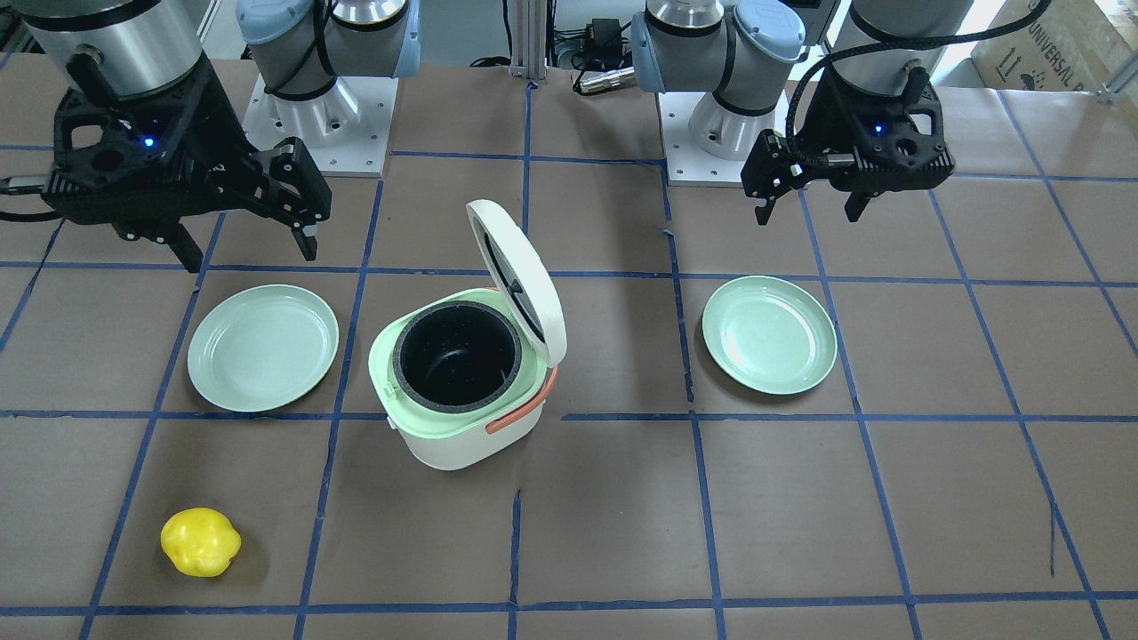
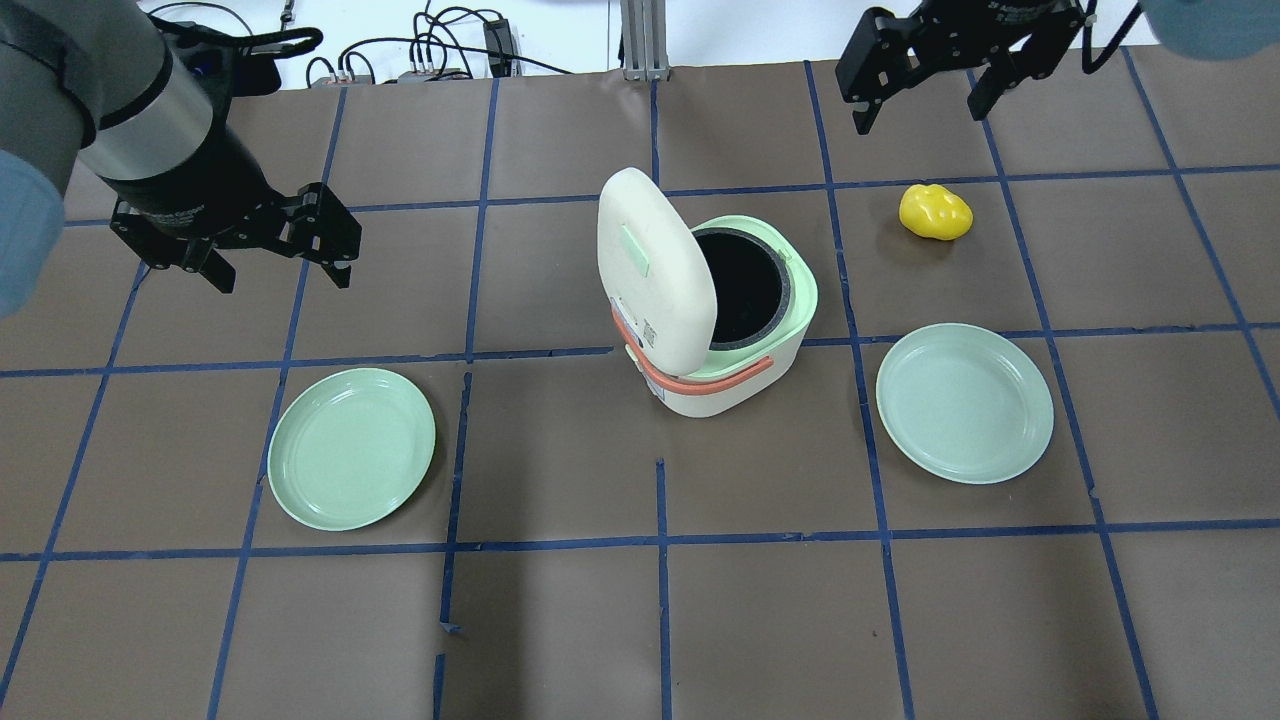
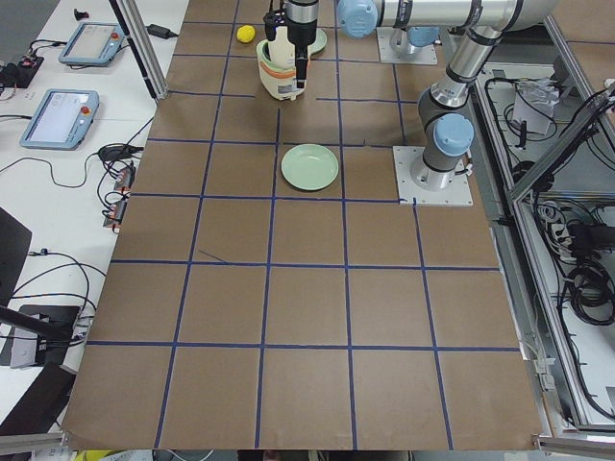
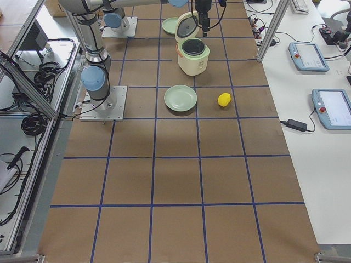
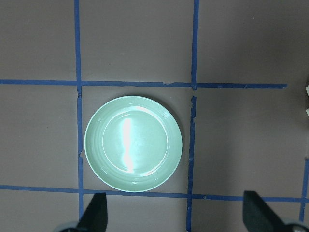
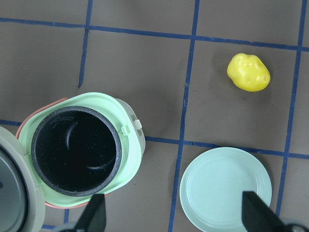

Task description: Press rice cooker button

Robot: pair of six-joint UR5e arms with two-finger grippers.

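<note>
The rice cooker [image 1: 444,440] stands mid-table with its white lid [image 2: 650,265] swung up and the black inner pot [image 6: 75,150] bare. A mint rim and a salmon-orange handle [image 2: 700,378] run around it. A small latch tab [image 6: 129,128] sits on the rim's edge. My left gripper [image 2: 282,280] hovers open and empty, well off the cooker's lid side. In its wrist view [image 5: 174,215] it is over a green plate. My right gripper [image 2: 918,118] hovers open and empty beyond the cooker, and its wrist view [image 6: 174,215] looks down on the cooker.
Two round mint-green plates lie on either side of the cooker, one under the left gripper [image 2: 350,448] and one on the right [image 2: 965,402]. A yellow lumpy toy [image 2: 935,212] lies beyond the right plate. The brown table carries a blue tape grid.
</note>
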